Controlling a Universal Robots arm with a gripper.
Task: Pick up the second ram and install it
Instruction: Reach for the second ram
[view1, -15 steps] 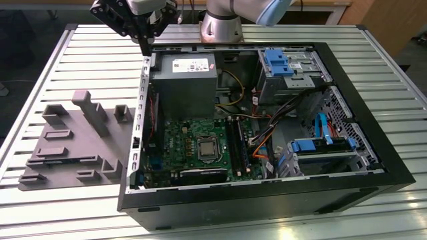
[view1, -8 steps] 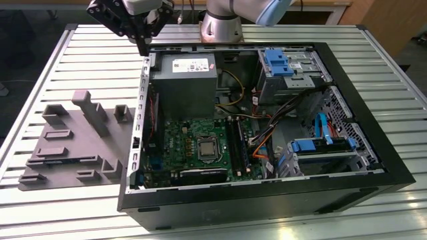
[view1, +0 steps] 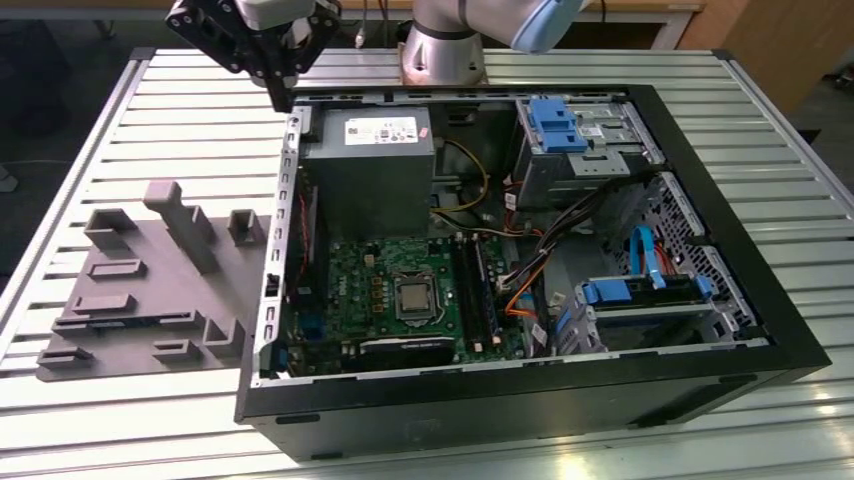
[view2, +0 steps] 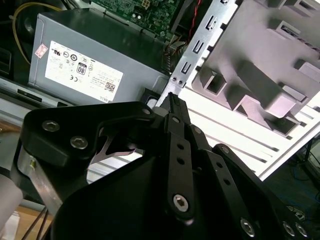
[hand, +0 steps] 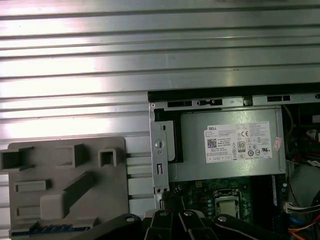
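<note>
We see the slatted desk (view1: 120, 430) carrying an open computer case (view1: 534, 405) and a grey fixture (view1: 147, 295). The gripper (view1: 280, 98), fingers pressed together, hangs over the case's corner, just beside the power supply (view1: 367, 170). What appears to be the second ram (hand: 47, 230) lies in the fixture, well apart from the gripper.

One open computer case (view1: 534, 405), one power supply (view1: 374, 175), one motherboard (view1: 358, 275), one grey fixture plate (view1: 134, 305), two blue drive brackets (view1: 554, 122) (view1: 627, 292), one gripper (view1: 280, 98).
</note>
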